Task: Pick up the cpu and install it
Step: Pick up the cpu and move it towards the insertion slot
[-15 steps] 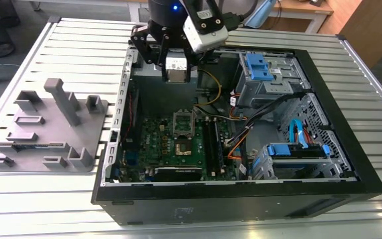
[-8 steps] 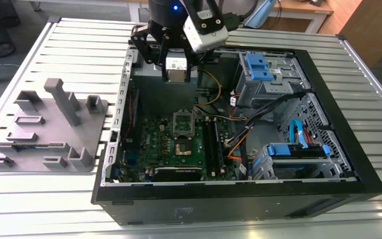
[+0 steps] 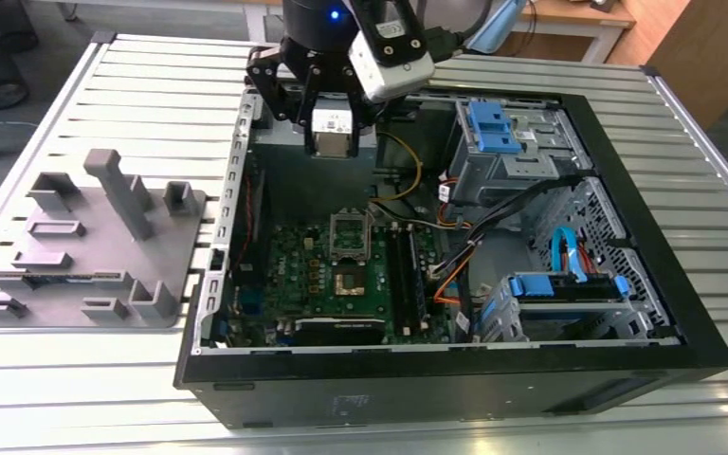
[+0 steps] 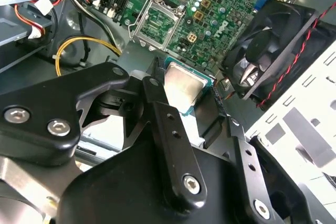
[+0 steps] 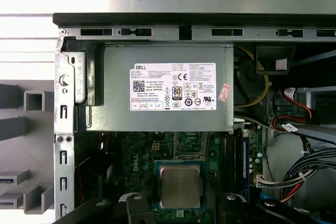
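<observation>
My gripper (image 3: 334, 133) hangs above the rear part of the open computer case (image 3: 667, 313), shut on the cpu (image 3: 335, 131). In both wrist views the cpu (image 4: 184, 88) (image 5: 180, 185) is a flat square chip with a shiny silver top, clamped by its edges between the black fingers (image 4: 157, 103). It is in the air, clear of the green motherboard (image 3: 300, 265). The cpu socket (image 3: 345, 277) (image 4: 157, 22) lies uncovered, with its metal bracket (image 3: 349, 230) raised. In the exterior view the socket sits nearer the viewer than the gripper.
A grey fixture plate (image 3: 80, 246) with upright blocks lies outside the case on the exterior view's left. The grey power supply (image 5: 157, 87), a black fan (image 4: 273, 40), blue drive cages (image 3: 503, 128) and loose cables (image 3: 465, 256) crowd the case around the board.
</observation>
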You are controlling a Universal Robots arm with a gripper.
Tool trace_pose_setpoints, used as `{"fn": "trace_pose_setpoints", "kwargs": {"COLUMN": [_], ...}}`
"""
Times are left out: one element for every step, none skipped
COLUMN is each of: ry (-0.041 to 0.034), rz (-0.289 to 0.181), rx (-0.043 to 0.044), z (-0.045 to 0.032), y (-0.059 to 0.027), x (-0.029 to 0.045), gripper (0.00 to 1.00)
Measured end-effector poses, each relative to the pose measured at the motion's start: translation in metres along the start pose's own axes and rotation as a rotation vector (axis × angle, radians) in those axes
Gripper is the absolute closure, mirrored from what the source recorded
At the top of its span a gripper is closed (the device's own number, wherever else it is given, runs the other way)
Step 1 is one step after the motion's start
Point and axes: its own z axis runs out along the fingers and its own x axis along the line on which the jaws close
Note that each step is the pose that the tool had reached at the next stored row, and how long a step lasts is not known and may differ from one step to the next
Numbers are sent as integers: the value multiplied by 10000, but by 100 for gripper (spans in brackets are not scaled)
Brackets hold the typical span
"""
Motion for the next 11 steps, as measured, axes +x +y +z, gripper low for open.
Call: {"fn": "trace_pose_setpoints", "kwargs": {"ry": [1,6,14,24,34,45,55,62,65,66,67], "rz": [0,-2,0,-1,0,-1,-1,0,0,0,0], "rx": [-1,0,1,1,0,1,1,1,0,-1,0], "z": [1,2,3,4,6,8,10,12,14,16,18], "y": [0,1,1,1,1,1,2,2,2,2,1], "x": [-3,-11,-22,-35,-49,-64,-78,-91,-101,-108,-113], "gripper": [53,53,53,53,53,53,53,53,53,53,53]}}
